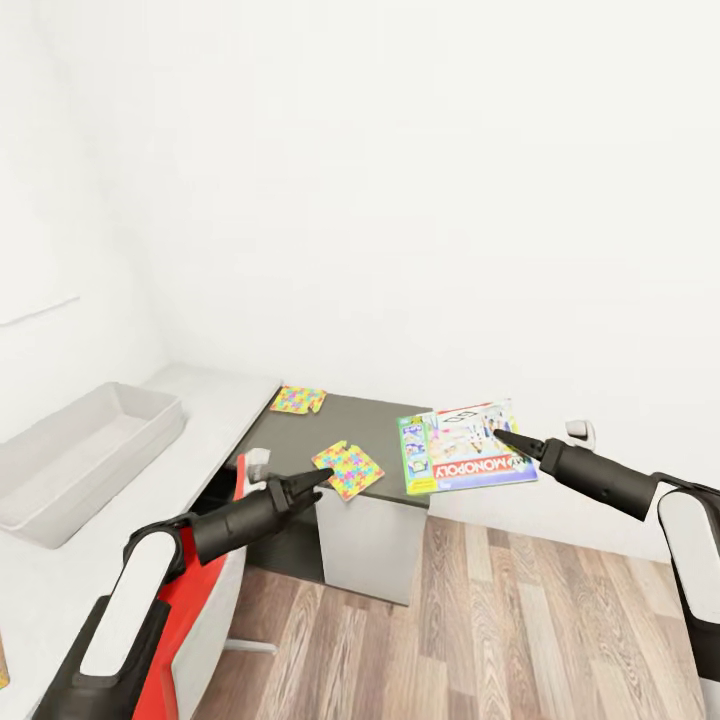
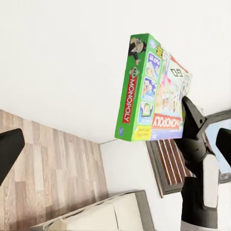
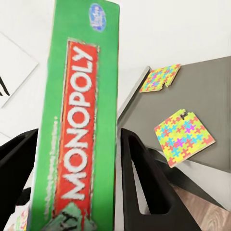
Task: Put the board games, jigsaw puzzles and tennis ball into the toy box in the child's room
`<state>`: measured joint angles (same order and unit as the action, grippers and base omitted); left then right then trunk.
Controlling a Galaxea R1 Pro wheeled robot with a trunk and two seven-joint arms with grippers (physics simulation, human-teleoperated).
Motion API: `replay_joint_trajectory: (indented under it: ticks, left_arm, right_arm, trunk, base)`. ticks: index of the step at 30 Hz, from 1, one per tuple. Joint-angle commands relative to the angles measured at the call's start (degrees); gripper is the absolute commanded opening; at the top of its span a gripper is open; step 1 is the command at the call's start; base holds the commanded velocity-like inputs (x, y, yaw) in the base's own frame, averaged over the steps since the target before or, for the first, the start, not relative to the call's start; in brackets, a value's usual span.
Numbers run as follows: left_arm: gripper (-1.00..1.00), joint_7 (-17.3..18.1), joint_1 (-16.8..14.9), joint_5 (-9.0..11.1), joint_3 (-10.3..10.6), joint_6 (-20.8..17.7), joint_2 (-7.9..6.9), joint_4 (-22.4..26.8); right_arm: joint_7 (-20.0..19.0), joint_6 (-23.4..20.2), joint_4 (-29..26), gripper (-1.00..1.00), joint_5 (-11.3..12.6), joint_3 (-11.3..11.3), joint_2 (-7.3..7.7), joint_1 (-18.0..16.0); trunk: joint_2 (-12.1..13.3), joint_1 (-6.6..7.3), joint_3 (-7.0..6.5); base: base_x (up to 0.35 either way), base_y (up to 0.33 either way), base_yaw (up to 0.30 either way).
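The right hand (image 1: 505,437) grips the Monopoly box (image 1: 465,447) in the air beside the dark tabletop (image 1: 385,425), where two puzzles (image 1: 348,469) lie. The left hand (image 1: 318,481) hovers open. The toy box (image 1: 80,455) sits on the pale tabletop (image 1: 215,405), by white walls and plank floor (image 1: 500,630).

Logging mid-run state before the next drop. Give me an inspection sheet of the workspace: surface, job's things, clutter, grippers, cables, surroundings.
Surface: pale desk joined to a lower dark-grey section.
Job's things: Monopoly box held in the air beside the dark section; two jigsaw puzzles, one at the back, one near the front edge; grey toy box on the pale desk, nothing seen in the part that shows.
Clutter: nothing seen.
Grippers: right gripper shut on the Monopoly box; left gripper holds nothing, state unclear.
Cables: nothing seen.
Surroundings: white walls, wood-plank floor, red chair.
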<state>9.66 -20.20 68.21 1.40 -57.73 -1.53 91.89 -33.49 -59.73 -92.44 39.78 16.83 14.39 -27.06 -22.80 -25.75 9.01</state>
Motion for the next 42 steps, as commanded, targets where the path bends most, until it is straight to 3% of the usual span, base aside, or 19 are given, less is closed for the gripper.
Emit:
replay_joint_trajectory:
  ticks: [1,2,3,7,16,24,42]
  left_arm:
    - [1.0,-0.1,-1.1,0.8,-0.1,-0.3,-0.14,0.0]
    - [1.0,-0.9,-2.1,2.2,-0.2,-0.4,-0.26,0.0]
    - [1.0,-0.9,-2.1,2.2,-0.2,-0.4,-0.26,0.0]
    - [1.0,-4.8,-5.7,7.5,-0.8,-0.7,-0.53,0.2]
    - [1.0,-10.6,-8.9,11.6,-1.2,-0.8,-0.55,0.1]
    - [1.0,-11.8,-9.3,12.4,-2.3,-0.8,-0.55,0.2]
    - [1.0,-12.2,-9.6,12.6,-2.6,-0.8,-0.58,0.2]
  right_arm:
    - [-0.4,-0.3,0.0,-1.0,-0.3,0.2,0.04,-0.1]
    - [-0.4,-0.3,0.0,-1.0,-0.3,0.4,0.07,-0.1]
    - [-0.4,-0.3,0.0,-1.0,-0.3,0.4,0.07,-0.1]
    - [-0.4,-0.3,0.0,-1.0,-0.3,0.7,0.15,-0.2]
    - [-0.4,-0.3,0.0,-1.0,-0.3,0.9,0.69,-0.3]
    - [-0.4,-0.3,0.0,-1.0,-0.3,0.9,0.86,-0.2]
    - [-0.4,-0.3,-0.1,-1.0,-0.2,0.9,0.88,-0.2]
  trunk:
    - [-0.1,-0.04,0.09]
    - [-0.1,-0.04,0.07]
    - [-0.1,-0.04,0.05]
    - [-0.1,-0.04,-0.04]
    - [-0.1,-0.04,-0.1]
    - [-0.1,-0.04,-0.11]
    - [-0.1,-0.04,-0.29]
  base:
    - [0.015,0.0,0.021]
    - [0.012,0.0,0.05]
    - [0.012,0.0,0.05]
    - [0.007,0.0,0.136]
    - [0.002,0.0,0.239]
    - [0.0,0.0,0.284]
    - [0.0,0.0,0.28]
